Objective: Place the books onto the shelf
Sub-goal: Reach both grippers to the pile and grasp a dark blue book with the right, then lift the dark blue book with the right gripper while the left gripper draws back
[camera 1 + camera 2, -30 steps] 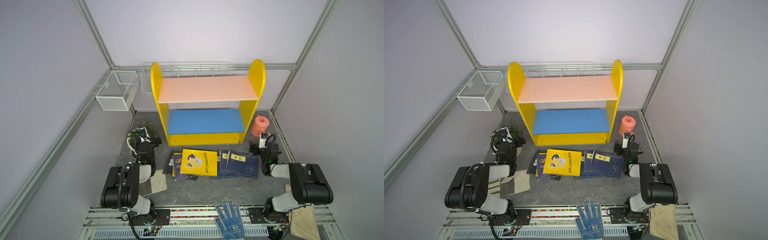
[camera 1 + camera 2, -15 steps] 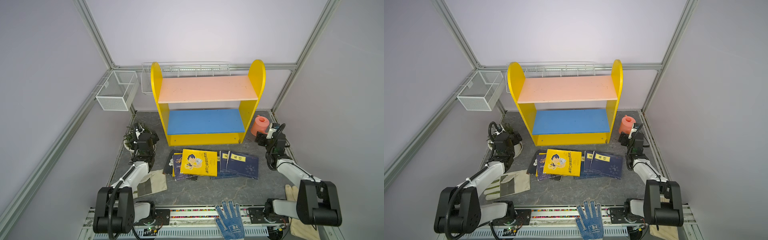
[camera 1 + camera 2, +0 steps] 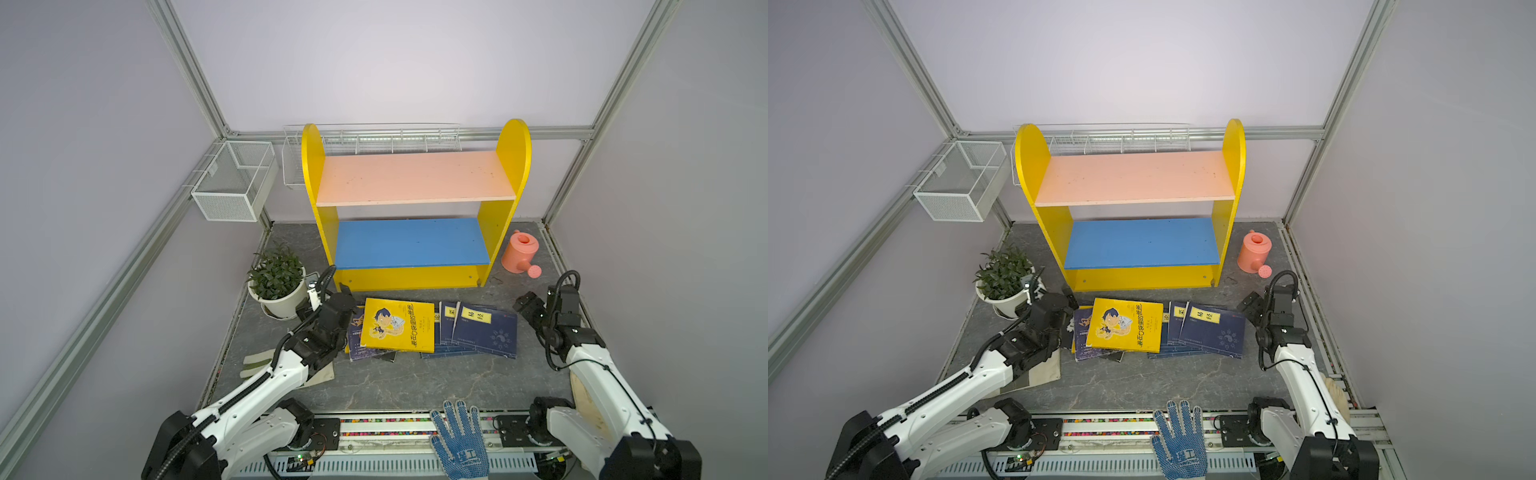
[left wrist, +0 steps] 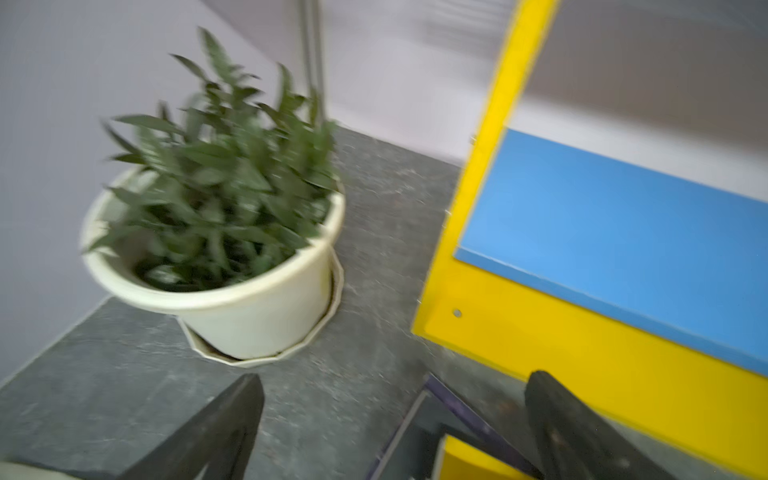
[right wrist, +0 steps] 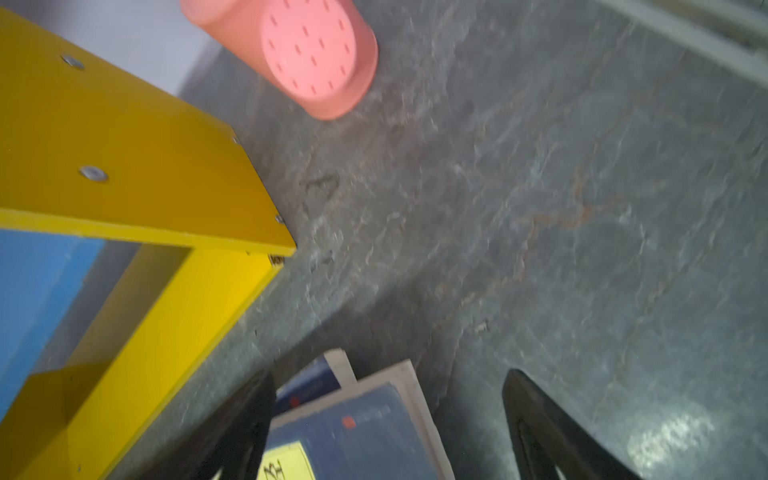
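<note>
Both arms (image 3: 270,378) are stretching forward out of their folded pose. We're seeing the left gripper (image 3: 345,305) spread wide at the left edge of the books (image 3: 397,326) and the right gripper (image 3: 525,308) spread wide beside the navy book (image 3: 486,332). The pile is lying on the floor (image 3: 395,382) before the shelf (image 3: 411,178).

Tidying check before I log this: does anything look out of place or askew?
Yes. The books lie fanned and overlapping on the floor before the empty shelf, with the yellow one tilted on top. A blue dotted glove lies on the front rail.
</note>
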{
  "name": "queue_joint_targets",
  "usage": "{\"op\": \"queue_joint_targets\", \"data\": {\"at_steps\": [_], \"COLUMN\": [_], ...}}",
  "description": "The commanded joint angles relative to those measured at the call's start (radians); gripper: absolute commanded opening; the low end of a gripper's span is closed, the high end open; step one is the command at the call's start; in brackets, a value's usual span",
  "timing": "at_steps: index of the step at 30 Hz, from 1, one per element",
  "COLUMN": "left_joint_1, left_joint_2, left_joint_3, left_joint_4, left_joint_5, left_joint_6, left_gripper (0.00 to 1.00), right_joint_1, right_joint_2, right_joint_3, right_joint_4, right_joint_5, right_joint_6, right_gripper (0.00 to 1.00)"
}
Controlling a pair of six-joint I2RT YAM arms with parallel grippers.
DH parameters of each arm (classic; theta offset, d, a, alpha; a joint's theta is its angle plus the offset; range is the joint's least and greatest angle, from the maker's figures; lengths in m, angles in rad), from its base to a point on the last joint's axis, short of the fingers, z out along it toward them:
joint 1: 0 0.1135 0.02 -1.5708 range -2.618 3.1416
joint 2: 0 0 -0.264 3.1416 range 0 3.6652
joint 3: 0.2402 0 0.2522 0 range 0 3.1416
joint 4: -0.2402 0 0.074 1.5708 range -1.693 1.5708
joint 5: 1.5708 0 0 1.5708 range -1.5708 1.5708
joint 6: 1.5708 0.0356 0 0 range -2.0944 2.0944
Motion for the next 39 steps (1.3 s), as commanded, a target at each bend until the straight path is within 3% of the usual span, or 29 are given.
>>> {"op": "queue_joint_targets", "data": {"at_steps": [1,6,11,13,16,20,26,33,39], "left_joint_1": [-0.069,-0.168,-0.283,-0.31,-0.326,-0.326,-0.326,-0.326,-0.319], "left_joint_2": [0.129,0.394,0.625,0.696,0.774,0.854,0.915,0.963,0.969], "left_joint_3": [0.116,0.362,0.601,0.673,0.726,0.762,0.808,0.807,0.791], "left_joint_4": [0.072,0.098,0.017,-0.026,-0.046,-0.055,-0.108,-0.147,-0.137], "left_joint_5": [0.157,0.504,0.657,0.712,0.789,0.826,0.776,0.771,0.768], "left_joint_6": [0.077,0.297,0.498,0.533,0.533,0.507,0.51,0.482,0.448], "left_gripper": [0.99,0.99,0.99,0.99,0.99,0.98,0.79,0.64,0.58], "right_joint_1": [-0.022,-0.042,-0.047,-0.047,-0.045,-0.045,-0.04,-0.035,-0.032], "right_joint_2": [-0.042,0.008,0.169,0.206,0.228,0.229,0.223,0.209,0.185], "right_joint_3": [-0.043,0.028,0.077,0.063,0.058,0.042,0.05,0.1,0.133], "right_joint_4": [-0.144,-0.212,-0.289,-0.267,-0.274,-0.269,-0.253,-0.187,-0.106], "right_joint_5": [-0.082,-0.179,-0.372,-0.445,-0.453,-0.463,-0.49,-0.645,-0.729], "right_joint_6": [0.038,-0.152,-0.285,-0.291,-0.304,-0.309,-0.325,-0.278,-0.234], "right_gripper": [0.9,0.89,0.9,0.91,0.92,0.94,0.98,0.67,0.59]}}
